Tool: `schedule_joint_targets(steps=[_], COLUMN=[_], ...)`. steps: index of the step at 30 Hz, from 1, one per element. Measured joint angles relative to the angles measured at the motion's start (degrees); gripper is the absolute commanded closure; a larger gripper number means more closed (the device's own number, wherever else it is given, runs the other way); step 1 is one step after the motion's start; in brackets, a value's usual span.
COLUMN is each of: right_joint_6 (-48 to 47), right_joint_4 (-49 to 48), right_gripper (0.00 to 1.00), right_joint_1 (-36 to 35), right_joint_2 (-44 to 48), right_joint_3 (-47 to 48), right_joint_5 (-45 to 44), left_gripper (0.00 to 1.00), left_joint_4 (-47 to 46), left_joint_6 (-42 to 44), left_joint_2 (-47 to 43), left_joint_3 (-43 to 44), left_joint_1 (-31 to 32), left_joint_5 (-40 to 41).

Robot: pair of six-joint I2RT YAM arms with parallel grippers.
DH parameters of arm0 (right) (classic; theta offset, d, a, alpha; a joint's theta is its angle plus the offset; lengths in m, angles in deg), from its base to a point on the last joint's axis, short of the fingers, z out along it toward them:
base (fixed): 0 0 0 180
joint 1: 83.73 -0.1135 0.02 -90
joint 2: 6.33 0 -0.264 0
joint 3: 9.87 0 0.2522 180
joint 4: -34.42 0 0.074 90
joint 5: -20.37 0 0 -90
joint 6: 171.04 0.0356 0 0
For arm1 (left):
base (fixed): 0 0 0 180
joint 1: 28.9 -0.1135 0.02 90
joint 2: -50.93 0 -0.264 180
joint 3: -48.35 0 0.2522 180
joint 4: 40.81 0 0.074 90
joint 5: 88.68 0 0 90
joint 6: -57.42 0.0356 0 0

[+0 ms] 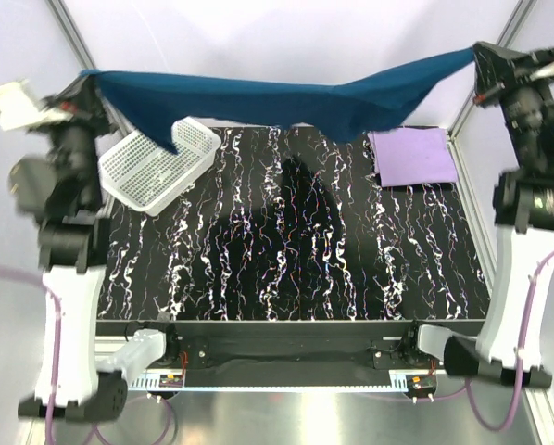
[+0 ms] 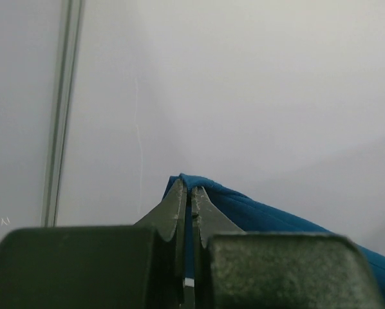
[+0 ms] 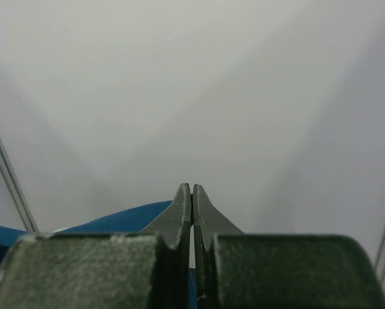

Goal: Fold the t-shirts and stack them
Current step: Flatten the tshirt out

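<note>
Black marbled tabletop (image 1: 258, 278) below, dark teal-blue cloth t-shirt (image 1: 277, 100) stretched in mid-air.
Left gripper (image 2: 187, 188) and right gripper (image 3: 192, 188) each clamp one end; best lowered evenly, kept taut, beside the folded pale lavender t-shirt (image 1: 413, 155).

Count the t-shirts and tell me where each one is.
2. The teal shirt hangs stretched in the air between the left gripper and right gripper. The lavender shirt lies folded on the table, far right. None seems hidden.
</note>
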Motion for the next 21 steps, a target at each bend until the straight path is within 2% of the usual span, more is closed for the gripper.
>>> schedule_joint_targets(steps=[7, 12, 17, 21], right_joint_6=[-1.9, -4.1, -5.7, -5.9], right_joint_4=[6.7, 14.8, 19.8, 21.3], right_gripper=[1.0, 1.0, 1.0, 1.0], right_joint_1=[0.0, 0.0, 0.0, 0.0], right_joint_2=[14.5, 23.9, 30.2, 34.2], right_joint_3=[-3.2, -0.8, 6.0, 5.8], right_joint_5=[-0.7, -2.5, -3.6, -4.2], left_gripper=[1.0, 1.0, 1.0, 1.0], left_joint_4=[4.8, 10.2, 14.1, 14.8], left_joint_6=[-0.1, -0.2, -0.2, -0.2], left_joint_2=[-16.1, -25.5, -30.9, -33.6], left_joint_3=[-2.9, -2.6, -0.9, -2.2], left_joint_1=[-0.2, -0.2, -0.1, 0.7], left_joint_5=[0.8, 1.3, 1.7, 2.2])
